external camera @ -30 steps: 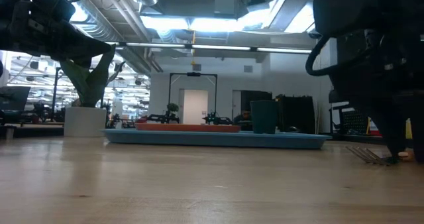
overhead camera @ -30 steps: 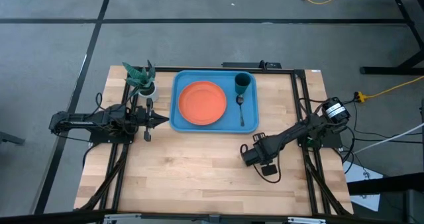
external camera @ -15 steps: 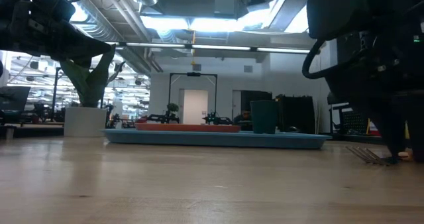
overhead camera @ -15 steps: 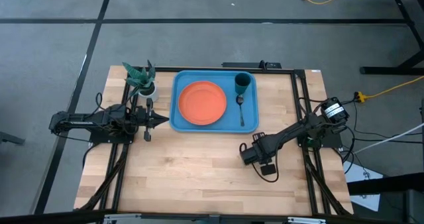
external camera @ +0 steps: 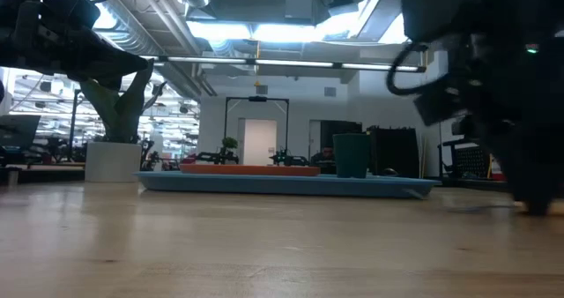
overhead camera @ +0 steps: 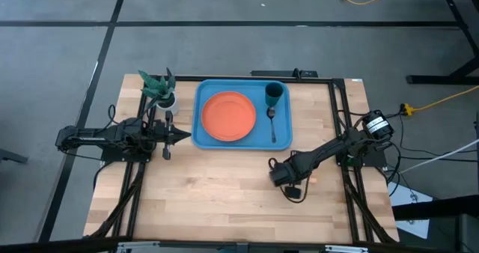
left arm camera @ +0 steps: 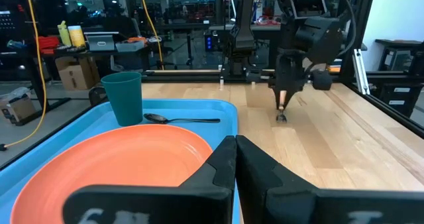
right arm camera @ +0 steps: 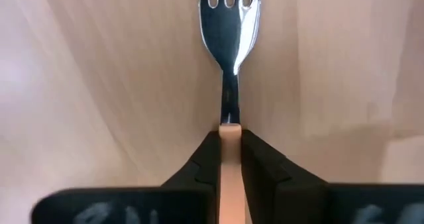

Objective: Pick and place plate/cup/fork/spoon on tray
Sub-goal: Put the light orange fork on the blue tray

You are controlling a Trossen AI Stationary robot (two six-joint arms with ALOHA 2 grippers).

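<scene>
Your tray (overhead camera: 242,113) sits at the table's far middle, carrying the plate (overhead camera: 227,117), the cup (overhead camera: 274,94) and the spoon (overhead camera: 272,123). Your right gripper (overhead camera: 288,180), on the bare wood near the tray's right corner, is clamped on the fork (right arm camera: 229,45) by its handle; both wrist views show that grip. Your left gripper (left arm camera: 234,159) waits with fingers together beside the tray's left edge.

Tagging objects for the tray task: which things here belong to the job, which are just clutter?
Job:
tray
plate, on the tray
cup, on the tray
spoon, on the tray
fork, clamped in the right pincer, over the table

Just there:
potted plant
left pincer, shut, idle beside the tray
</scene>
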